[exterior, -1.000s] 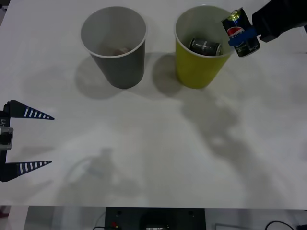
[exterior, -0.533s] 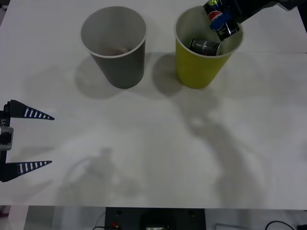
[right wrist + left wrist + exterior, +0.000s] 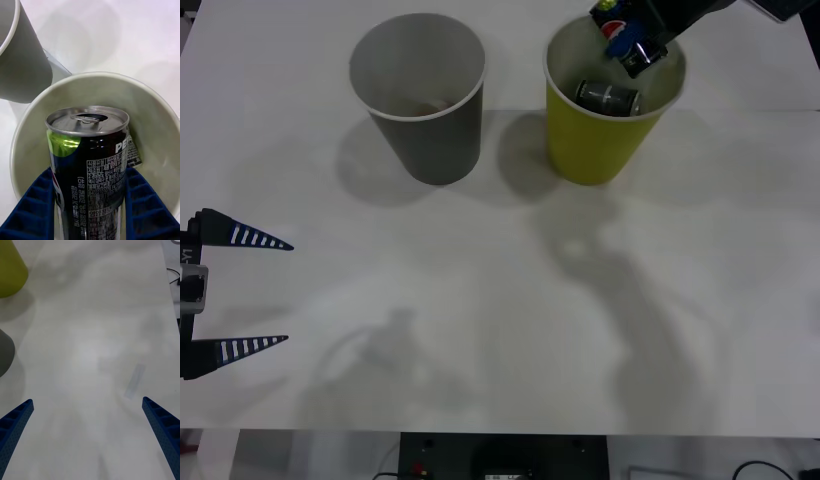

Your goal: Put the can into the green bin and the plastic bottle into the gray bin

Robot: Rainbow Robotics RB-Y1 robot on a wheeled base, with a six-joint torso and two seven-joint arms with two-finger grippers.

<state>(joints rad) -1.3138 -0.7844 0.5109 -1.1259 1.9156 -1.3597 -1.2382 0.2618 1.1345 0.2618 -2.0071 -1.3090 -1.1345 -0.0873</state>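
My right gripper (image 3: 635, 35) is opening around the can (image 3: 620, 25), a dark can with a silver top, a pull tab and a red and blue logo. It has the can tilted over the far right of the green bin's (image 3: 595, 140) opening. In the right wrist view the blue fingers (image 3: 33, 202) are on both sides of the can (image 3: 90, 150), whose top sits inside the green bin's white rim (image 3: 150, 97). The gray bin (image 3: 440, 140) stands to the left with something small and brownish at its bottom. I cannot make out the plastic bottle. My left gripper (image 3: 285, 293) is open at the table's left edge.
Another dark can with silver ends (image 3: 608, 96) lies on its side inside the green bin. The two bins stand side by side at the back of the white table (image 3: 500, 300). The left wrist view shows bare table between the left gripper's (image 3: 87, 401) fingers.
The right gripper has carried the can leftward and away from me, from beside the green bin's right rim to above its opening. The left arm has stayed still.
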